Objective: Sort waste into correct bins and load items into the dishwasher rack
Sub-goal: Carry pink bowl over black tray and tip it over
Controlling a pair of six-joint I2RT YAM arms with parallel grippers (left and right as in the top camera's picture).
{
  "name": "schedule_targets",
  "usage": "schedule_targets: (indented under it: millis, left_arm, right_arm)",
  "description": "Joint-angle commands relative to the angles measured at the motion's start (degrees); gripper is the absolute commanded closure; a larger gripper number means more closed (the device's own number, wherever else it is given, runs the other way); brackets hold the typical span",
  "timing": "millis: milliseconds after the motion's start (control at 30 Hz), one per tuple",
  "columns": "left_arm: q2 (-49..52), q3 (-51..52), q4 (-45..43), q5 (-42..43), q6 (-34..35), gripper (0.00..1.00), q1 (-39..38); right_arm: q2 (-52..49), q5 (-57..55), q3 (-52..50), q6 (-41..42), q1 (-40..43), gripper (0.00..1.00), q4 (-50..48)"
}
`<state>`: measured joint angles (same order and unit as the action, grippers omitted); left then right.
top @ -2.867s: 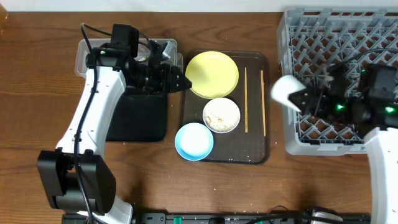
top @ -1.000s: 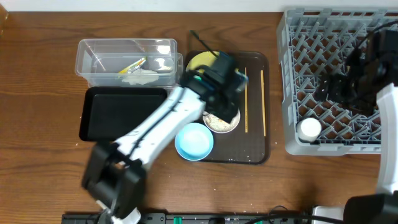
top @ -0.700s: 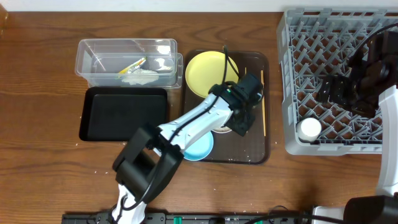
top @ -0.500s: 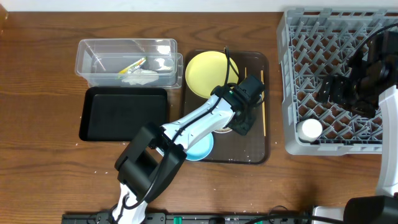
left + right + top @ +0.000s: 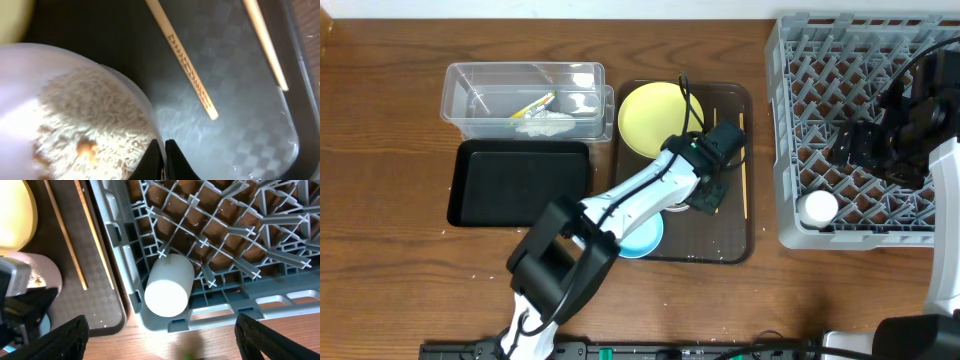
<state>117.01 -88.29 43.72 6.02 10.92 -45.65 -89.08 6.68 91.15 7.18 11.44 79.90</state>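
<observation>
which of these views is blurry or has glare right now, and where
Left wrist view: the cream bowl sits very close and is out of focus, while the chopsticks are sharp; a pale sheen of glare lies on the brown tray. Right wrist view: the white cup and rack are crisp. Overhead view: evenly lit, sharp, no strong glare.

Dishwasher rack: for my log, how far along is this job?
Done: small white cup in grey plastic rack; yellow-and-white wrapper in clear tub. In hand: left gripper pinches cream bowl of rice. Left: yellow round plate, light blue bowl, two wooden chopsticks on brown tray.
</observation>
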Motion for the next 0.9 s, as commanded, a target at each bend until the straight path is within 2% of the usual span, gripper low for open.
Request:
schedule_targets:
  millis: [0, 200, 367, 467, 567, 700, 867]
  left_arm:
    - [-6.0, -3.7, 3.5, 1.0, 0.8, 0.94, 0.7]
    - [-16.9, -4.3, 9.5, 1.6, 0.8, 0.94, 7.1]
    - [-20.9, -3.9, 17.1, 7.7, -0.4, 0.94, 18.9]
    - [-20.9, -3.1, 21.4, 15.2, -3.8, 0.94, 27.7]
    - [-20.9, 0.1, 21.7, 26.7, -9.8, 0.94, 36.6]
    - [-20.8, 5.5, 19.6, 40.1, -15.7, 0.94, 47.8]
    - [-20.8, 13.0, 14.7, 53.1, -18.8, 0.94, 60.1]
  right_arm:
    - [0.3, 0.2, 0.7, -0.6, 0.1, 0.09, 0.1]
    - [0.3, 0.2, 0.7, -0.6, 0.1, 0.09, 0.0]
    - [0.3, 0.2, 0.7, -0.6, 0.1, 0.09, 0.0]
    - [0.3, 0.2, 0.7, -0.6, 0.1, 0.09, 0.0]
    - [0.3, 0.2, 0.7, -0.6, 0.1, 0.09, 0.0]
    - [0.3, 0.2, 0.7, -0.6, 0.1, 0.09, 0.1]
    - [0.3, 0.3, 0.7, -0.6, 0.1, 0.09, 0.1]
